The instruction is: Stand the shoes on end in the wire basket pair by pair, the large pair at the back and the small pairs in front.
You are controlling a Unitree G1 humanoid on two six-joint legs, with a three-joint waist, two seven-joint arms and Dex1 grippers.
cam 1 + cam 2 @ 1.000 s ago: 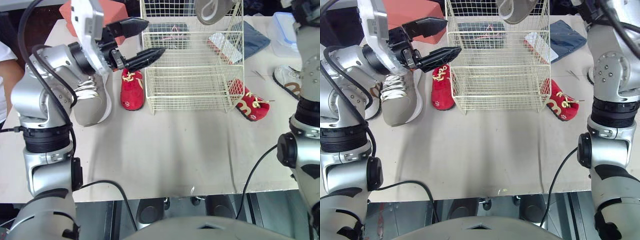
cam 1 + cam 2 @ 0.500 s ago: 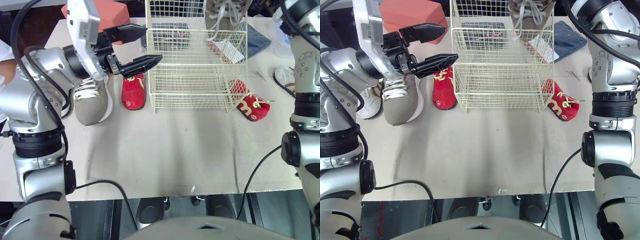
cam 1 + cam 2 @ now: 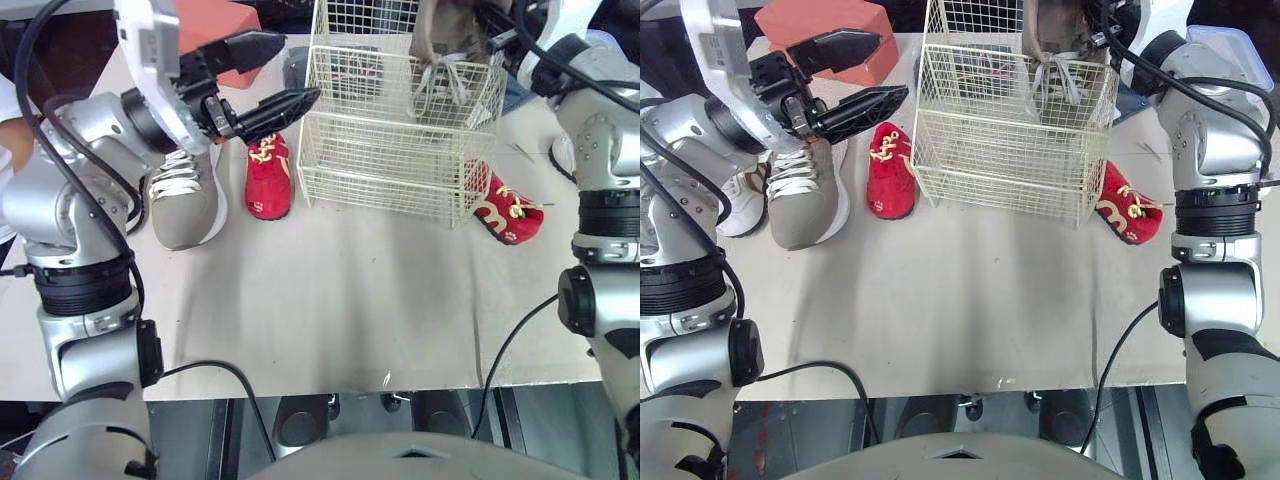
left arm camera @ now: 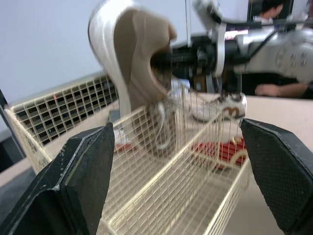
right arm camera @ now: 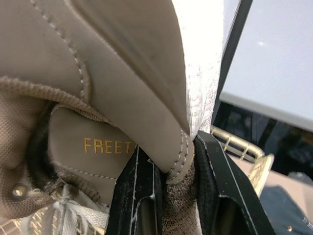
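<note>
The task looks barely begun: the right claw [image 5: 171, 147] is clamped on the heel collar of one large tan shoe [image 3: 440, 35] at the top centre-right of the frame. It holds the shoe toe-down, partly lowered into the wire basket [image 3: 380, 170], with laces trailing inside, not yet released. Its mate [image 3: 185, 200] lies at the left on the surface [image 3: 330, 300]. The small shoes all wait outside: a red shoe [image 3: 267, 180] touching the basket's left side, another red one [image 3: 510, 210] at its right, and white ones at far left [image 3: 735, 205] and far right [image 3: 562, 152]. The left claw [image 3: 290, 70] hovers wide open and empty by the basket's left corner. The surface is pale; an orange box [image 3: 815, 15] sits upper left, and a person [image 4: 266, 7] is in the background.
</note>
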